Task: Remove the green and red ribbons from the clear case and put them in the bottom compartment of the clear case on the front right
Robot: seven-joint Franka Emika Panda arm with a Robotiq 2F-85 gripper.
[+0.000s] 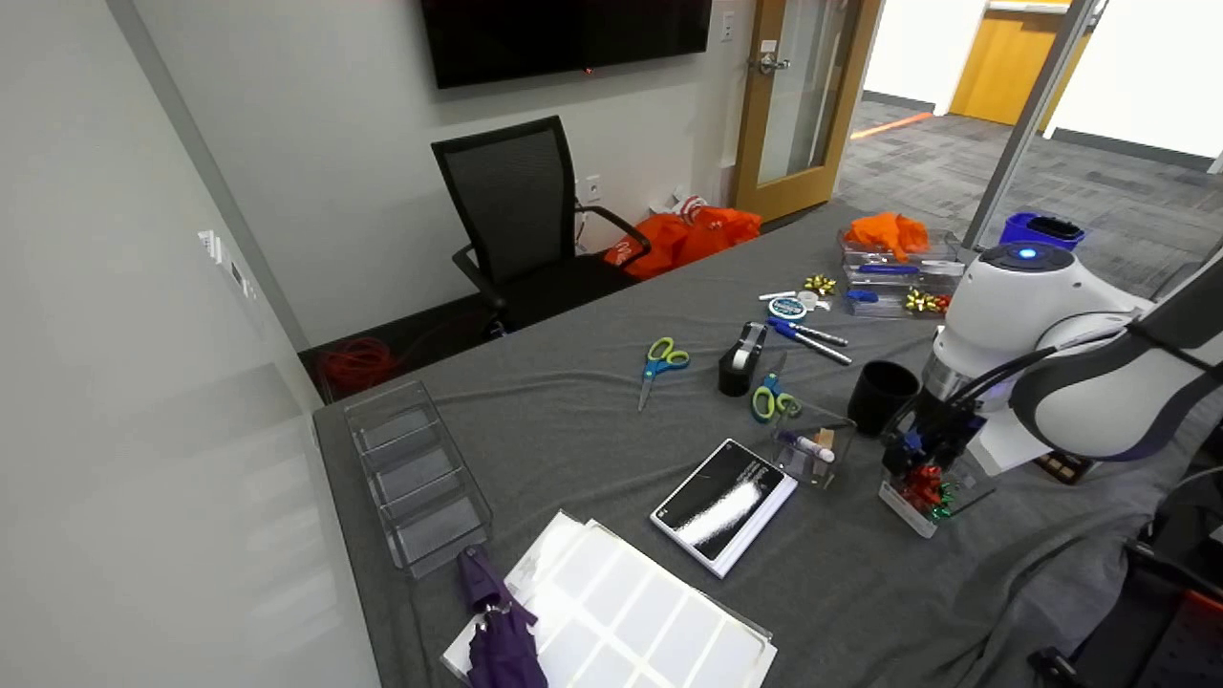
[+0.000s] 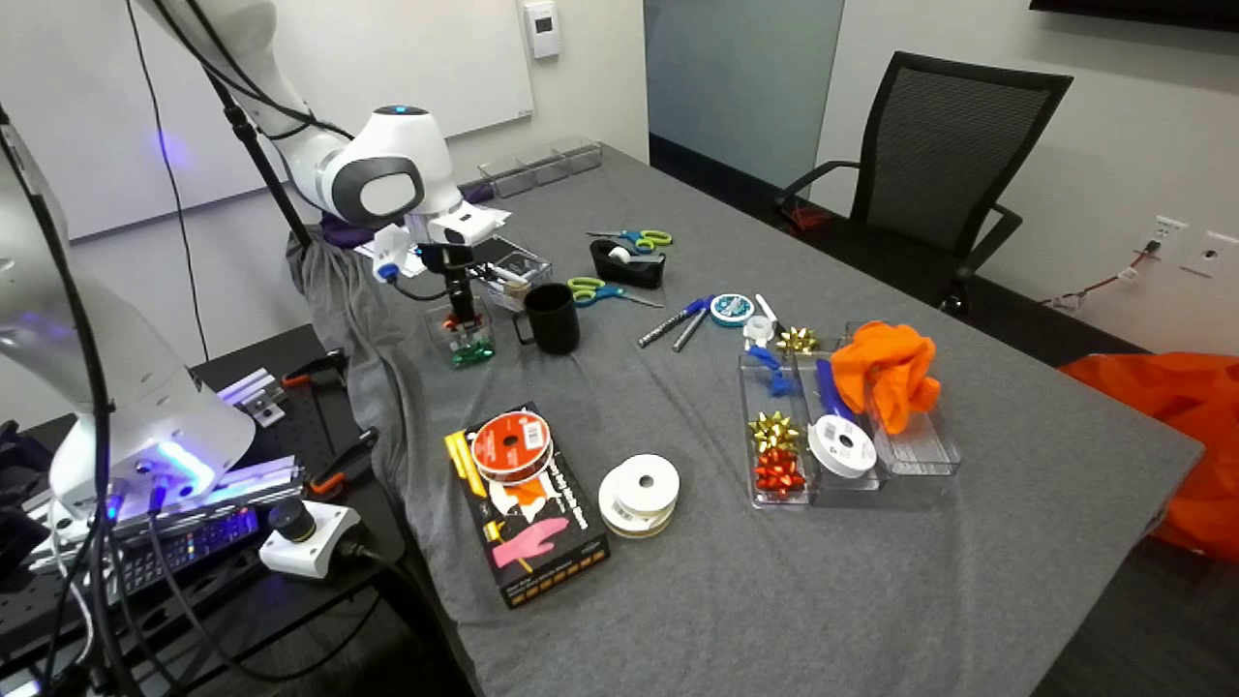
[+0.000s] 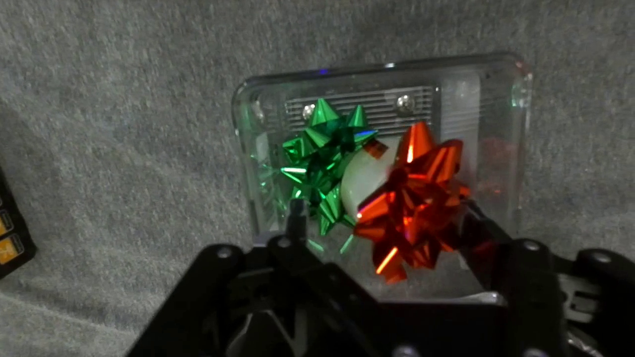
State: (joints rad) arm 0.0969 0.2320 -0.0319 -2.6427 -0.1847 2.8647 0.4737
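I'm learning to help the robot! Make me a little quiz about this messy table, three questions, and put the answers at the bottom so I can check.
1. Pick one. In the wrist view, next to the shiny red star-shaped bow, what colour bow shows in the square clear plastic case?
A) gold
B) green
C) blue

2. True or false? The black mug with a handle stands upright on the grey tablecloth.

3. Count. How many pairs of blue-and-green-handled scissors lie on the table?

Key:
1. B, the shiny green bow.
2. True.
3. Two pairs.
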